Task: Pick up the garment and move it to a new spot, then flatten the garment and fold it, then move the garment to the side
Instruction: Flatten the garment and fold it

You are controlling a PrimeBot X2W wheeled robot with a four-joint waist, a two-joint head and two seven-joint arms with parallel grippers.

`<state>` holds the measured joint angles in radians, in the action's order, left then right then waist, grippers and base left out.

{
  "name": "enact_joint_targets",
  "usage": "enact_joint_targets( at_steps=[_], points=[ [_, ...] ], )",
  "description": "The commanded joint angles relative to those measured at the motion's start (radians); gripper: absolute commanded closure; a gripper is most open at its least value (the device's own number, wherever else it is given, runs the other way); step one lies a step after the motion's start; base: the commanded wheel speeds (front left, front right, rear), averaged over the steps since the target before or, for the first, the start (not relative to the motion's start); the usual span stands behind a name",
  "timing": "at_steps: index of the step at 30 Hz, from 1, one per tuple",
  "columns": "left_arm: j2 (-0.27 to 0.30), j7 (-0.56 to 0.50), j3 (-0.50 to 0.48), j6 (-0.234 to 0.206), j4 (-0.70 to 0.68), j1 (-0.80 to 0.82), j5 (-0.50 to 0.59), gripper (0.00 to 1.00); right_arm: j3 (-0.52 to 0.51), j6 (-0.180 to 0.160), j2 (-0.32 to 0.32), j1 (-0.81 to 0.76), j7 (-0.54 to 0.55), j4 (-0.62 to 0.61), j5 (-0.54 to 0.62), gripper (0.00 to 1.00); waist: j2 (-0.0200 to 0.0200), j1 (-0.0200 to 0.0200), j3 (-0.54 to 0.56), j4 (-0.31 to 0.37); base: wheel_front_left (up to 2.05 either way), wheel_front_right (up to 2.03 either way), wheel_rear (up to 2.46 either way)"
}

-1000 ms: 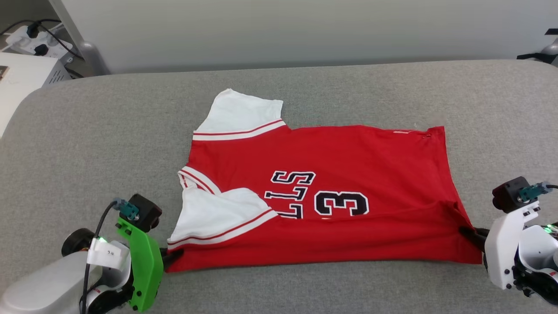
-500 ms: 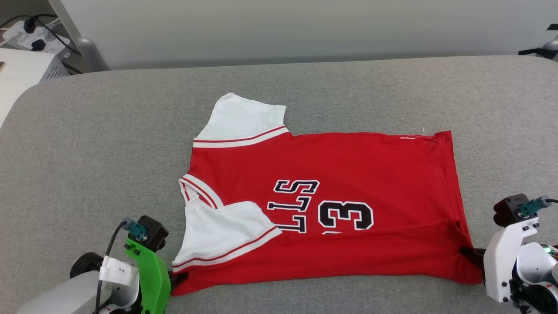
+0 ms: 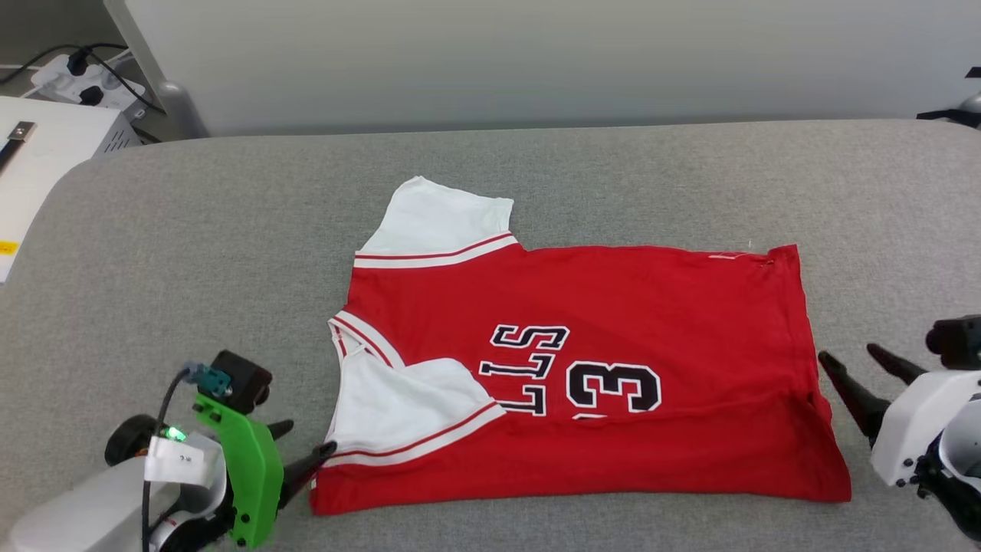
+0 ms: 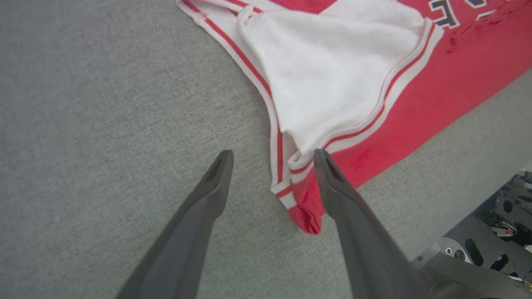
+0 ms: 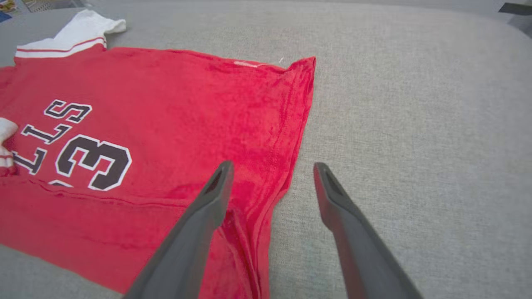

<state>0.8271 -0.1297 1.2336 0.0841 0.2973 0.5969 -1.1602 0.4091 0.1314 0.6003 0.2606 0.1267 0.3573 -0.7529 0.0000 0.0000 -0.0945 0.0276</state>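
Fingers [image 4: 210, 195] parted, garment [image 3: 613, 307] corners let go

There is one garment [image 3: 582, 307] with two white sleeves [image 3: 441, 215], on one grey bench [image 3: 191, 230]. Two hands show, the left hand [image 3: 308, 437] and the right hand [image 3: 848, 354], each with two dark fingers [image 4: 199, 216]. One power strip [image 3: 73, 77] sits beyond the bench's far left corner.
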Motion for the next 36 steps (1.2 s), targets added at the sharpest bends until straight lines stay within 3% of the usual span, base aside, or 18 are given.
enact_joint_targets(
  at_steps=[1, 5, 11, 18, 22, 31, 36],
  points=[
    [0.013, 0.018, -0.02, 0.002, -0.013, 0.029, 0.0, 0.0, -0.03, -0.001, -0.012, -0.021, -0.054, -0.015, 0.029, 0.0, 0.0, 0.0, 0.008, -0.005, 0.0, 0.0, 0.0],
    [0.027, 0.051, -0.056, -0.01, -0.025, 0.093, 0.031, 0.0, -0.116, -0.001, -0.061, -0.036, -0.173, -0.063, 0.117, 0.0, 0.0, 0.0, 0.011, 0.002, 0.0, 0.0, 0.0],
    [0.004, 0.065, -0.113, -0.006, -0.002, 0.219, 0.051, 0.0, -0.253, -0.001, -0.179, -0.075, -0.296, -0.205, 0.255, 0.0, 0.0, 0.0, -0.02, 0.028, 0.0, 0.0, 0.0],
    [-0.054, 0.004, -0.145, 0.02, 0.076, 0.415, 0.078, 0.0, -0.318, -0.001, -0.31, -0.13, -0.332, -0.375, 0.379, 0.0, 0.0, 0.0, -0.11, 0.076, 0.0, 0.0, 0.0],
    [-0.096, -0.097, -0.161, 0.038, 0.134, 0.525, 0.016, 0.0, -0.307, -0.001, -0.344, -0.136, -0.317, -0.433, 0.42, 0.0, 0.0, 0.0, -0.181, 0.105, 0.0, 0.0, 0.0],
    [-0.121, -0.457, -0.12, 0.046, 0.248, 0.789, -0.063, 0.0, -0.271, -0.001, -0.375, -0.073, -0.318, -0.486, 0.457, 0.0, 0.0, 0.0, -0.361, 0.167, 0.0, 0.0, 0.0],
    [-0.146, -0.564, -0.107, 0.046, 0.301, 0.873, -0.09, 0.0, -0.252, -0.001, -0.381, -0.029, -0.332, -0.483, 0.468, 0.0, 0.0, 0.0, -0.434, 0.19, 0.0, 0.0, 0.0]
  ],
)
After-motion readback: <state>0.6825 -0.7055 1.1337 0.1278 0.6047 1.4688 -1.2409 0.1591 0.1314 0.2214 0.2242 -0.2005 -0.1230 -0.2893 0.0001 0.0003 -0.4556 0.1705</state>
